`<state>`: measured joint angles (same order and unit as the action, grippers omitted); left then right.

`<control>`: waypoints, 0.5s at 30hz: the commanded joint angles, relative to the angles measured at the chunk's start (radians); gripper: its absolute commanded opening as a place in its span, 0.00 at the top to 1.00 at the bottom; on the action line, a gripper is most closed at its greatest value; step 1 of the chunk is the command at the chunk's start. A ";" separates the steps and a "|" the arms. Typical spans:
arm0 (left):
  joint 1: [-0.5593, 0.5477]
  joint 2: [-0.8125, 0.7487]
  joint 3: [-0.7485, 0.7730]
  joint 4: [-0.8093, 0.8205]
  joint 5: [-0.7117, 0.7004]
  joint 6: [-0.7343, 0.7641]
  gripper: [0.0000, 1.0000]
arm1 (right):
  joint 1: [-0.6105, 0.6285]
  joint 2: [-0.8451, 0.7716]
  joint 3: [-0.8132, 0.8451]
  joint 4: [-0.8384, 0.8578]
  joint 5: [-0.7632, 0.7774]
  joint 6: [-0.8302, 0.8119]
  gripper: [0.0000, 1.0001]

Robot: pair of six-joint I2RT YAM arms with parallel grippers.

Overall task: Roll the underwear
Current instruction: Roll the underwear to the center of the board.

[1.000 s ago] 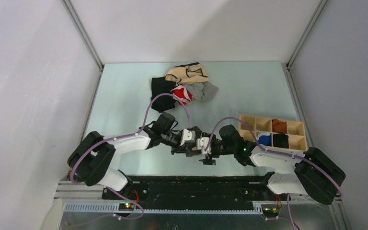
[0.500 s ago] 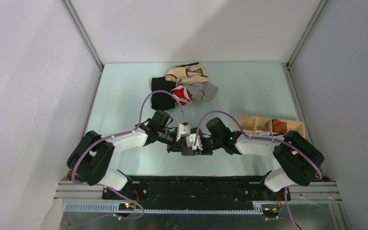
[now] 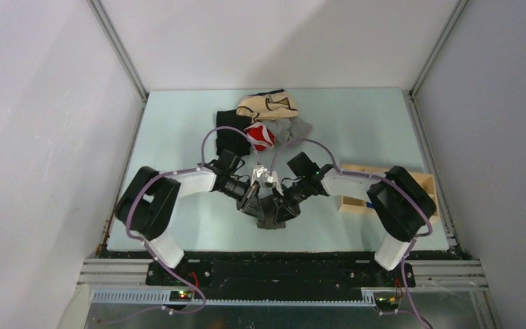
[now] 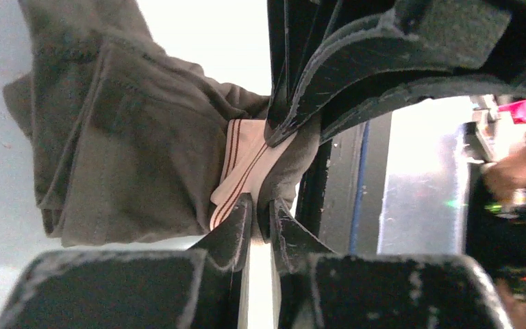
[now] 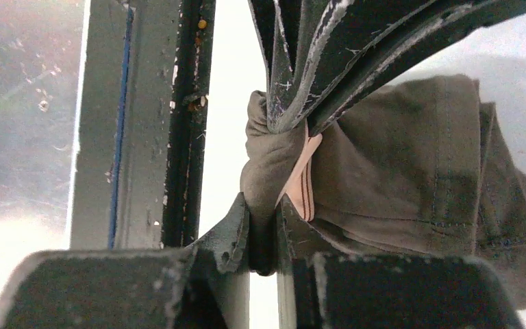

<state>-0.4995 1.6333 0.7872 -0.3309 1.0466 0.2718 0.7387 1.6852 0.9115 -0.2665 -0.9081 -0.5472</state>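
The underwear (image 3: 269,215) is a bunched dark olive-brown bundle near the table's front middle, held between both grippers. My left gripper (image 3: 253,199) comes in from the left and my right gripper (image 3: 285,201) from the right, almost touching. In the left wrist view my left gripper (image 4: 261,211) is shut on a fold of the underwear (image 4: 130,144) beside its cream striped waistband (image 4: 243,161). In the right wrist view my right gripper (image 5: 264,214) is shut on a wad of the underwear (image 5: 397,164). Whether the bundle rests on the table is unclear.
At the back lies a pile of clothes: a beige garment with dark trim (image 3: 267,105), a black one (image 3: 230,137), a red-and-white one (image 3: 260,136) and a grey one (image 3: 294,130). A wooden divided box (image 3: 356,186) stands on the right, half hidden by my right arm.
My right gripper has shut on the underwear. Both grippers have shifted only a little. The right arm now covers most of the box.
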 commanded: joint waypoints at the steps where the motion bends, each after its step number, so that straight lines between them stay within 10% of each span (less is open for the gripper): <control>1: 0.034 0.107 0.087 -0.047 0.062 -0.054 1.00 | -0.047 0.131 0.096 -0.202 -0.074 0.156 0.98; 5: 0.065 0.169 0.101 -0.014 0.019 -0.126 1.00 | -0.082 0.269 0.173 -0.272 -0.111 0.177 0.99; 15: 0.153 0.007 0.074 0.122 -0.203 -0.199 0.48 | -0.147 0.551 0.376 -0.426 -0.115 0.266 1.00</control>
<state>-0.3656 1.7813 0.8562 -0.3202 0.9485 0.0105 0.6106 2.1201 1.2442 -0.5522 -1.1110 -0.3550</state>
